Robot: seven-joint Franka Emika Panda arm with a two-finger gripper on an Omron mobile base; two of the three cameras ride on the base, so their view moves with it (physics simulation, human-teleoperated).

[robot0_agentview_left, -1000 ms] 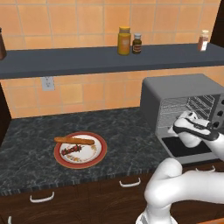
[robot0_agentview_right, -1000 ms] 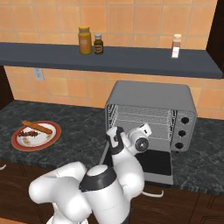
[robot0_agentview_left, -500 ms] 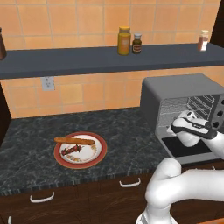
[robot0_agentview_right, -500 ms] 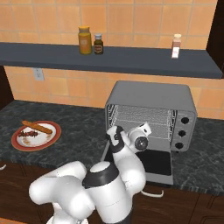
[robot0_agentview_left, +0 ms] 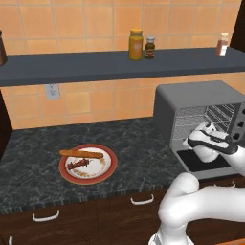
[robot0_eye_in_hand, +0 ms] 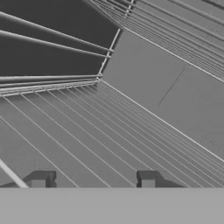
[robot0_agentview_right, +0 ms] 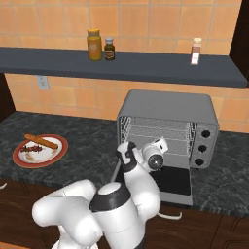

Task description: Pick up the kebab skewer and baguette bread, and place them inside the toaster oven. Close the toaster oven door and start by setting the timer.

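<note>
The pincer [robot0_eye_in_hand: 92, 180] sits at the mouth of the toaster oven [robot0_agentview_right: 168, 113], its two dark tips standing apart with nothing between them, only the wire rack [robot0_eye_in_hand: 87, 140] and the grey back wall of the oven beyond. From the left base view the white hand [robot0_agentview_left: 206, 142] hangs just in front of the open cavity, above the toaster oven door [robot0_agentview_left: 203, 161], which lies dropped flat with its dark glass facing up. In the right base view the same door [robot0_agentview_right: 171, 180] pokes out from behind the arm, and three dark knobs [robot0_agentview_right: 203, 148] run down the oven's right face. Well off to the left on the dark speckled table [robot0_agentview_left: 129, 143] rests a red-rimmed plate [robot0_agentview_left: 88, 164]; the baguette bread [robot0_agentview_left: 81, 153] lies across its far side and the kebab skewer [robot0_agentview_left: 78, 163] lies just beside it, nearer the plate's middle. Above, a grey shelf [robot0_agentview_left: 95, 67] carries an amber jar [robot0_agentview_left: 136, 44], a small dark bottle [robot0_agentview_left: 150, 47] next to it, and a pale shaker [robot0_agentview_left: 221, 44] farther right. A wall socket [robot0_agentview_left: 52, 90] sits on the tiles below the shelf.
</note>
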